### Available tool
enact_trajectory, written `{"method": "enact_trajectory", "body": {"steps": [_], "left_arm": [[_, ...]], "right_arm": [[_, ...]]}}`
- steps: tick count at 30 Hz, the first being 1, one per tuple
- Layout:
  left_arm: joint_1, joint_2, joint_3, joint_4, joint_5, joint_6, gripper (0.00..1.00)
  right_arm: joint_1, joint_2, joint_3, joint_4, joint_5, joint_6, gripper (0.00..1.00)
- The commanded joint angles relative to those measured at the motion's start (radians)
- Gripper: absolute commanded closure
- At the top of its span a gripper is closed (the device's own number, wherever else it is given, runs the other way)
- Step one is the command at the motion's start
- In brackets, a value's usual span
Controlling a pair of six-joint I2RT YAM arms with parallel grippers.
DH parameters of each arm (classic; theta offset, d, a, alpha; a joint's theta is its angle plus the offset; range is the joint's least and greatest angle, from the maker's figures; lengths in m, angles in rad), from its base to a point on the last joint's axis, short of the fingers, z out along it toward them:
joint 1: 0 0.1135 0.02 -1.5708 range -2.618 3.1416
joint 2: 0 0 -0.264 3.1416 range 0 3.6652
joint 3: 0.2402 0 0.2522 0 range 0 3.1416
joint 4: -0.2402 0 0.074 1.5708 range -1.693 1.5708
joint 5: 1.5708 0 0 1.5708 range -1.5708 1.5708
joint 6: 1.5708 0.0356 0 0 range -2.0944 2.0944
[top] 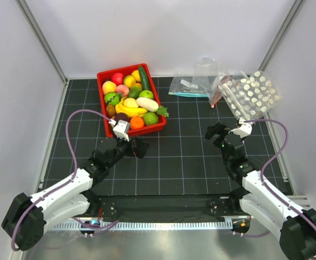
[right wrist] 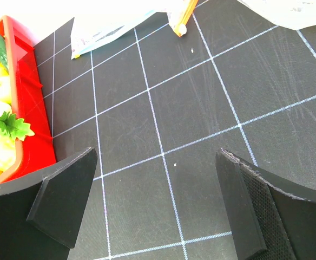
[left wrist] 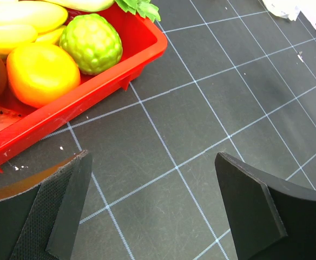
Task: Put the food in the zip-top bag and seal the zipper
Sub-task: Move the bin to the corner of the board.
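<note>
Left tool (left wrist: 152, 162) agape, right tool (right wrist: 157, 157) agape

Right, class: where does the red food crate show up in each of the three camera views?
Top external: the red crate sits upper left of centre.
Left wrist: the crate fills the upper-left corner, its wall slanting across.
Right wrist: the crate is at the left edge, partly cut off.
Shared landmark: the green leafy sprig at the crate's corner shows in all three.
</note>
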Motion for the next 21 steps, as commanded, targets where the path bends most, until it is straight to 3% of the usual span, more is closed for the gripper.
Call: {"method": "enact_trajectory", "body": {"steps": [1,10,16,21], "left_arm": [[0.001,0.002,0.021,0.055,0.016,0.011,0.00],[0.001,0.009,0.031,0.040,-0.045,-0.004,0.00],[0.004,-0.006,0.080,-0.132,-0.499,-0.119,0.00],[0.037,-0.057,0.081,-0.227,-0.599,-0.168,0.00]], "right_arm": [[0.003,-0.007,0.007,0.039,0.012,-0.009,0.00],[0.004,0.008,0.015,0.045,-0.010,-0.016,0.00],[0.003,0.004,0.012,0.047,-0.014,-0.018,0.00],[0.003,0.004,0.009,0.048,-0.017,-0.021,0.00]]}}
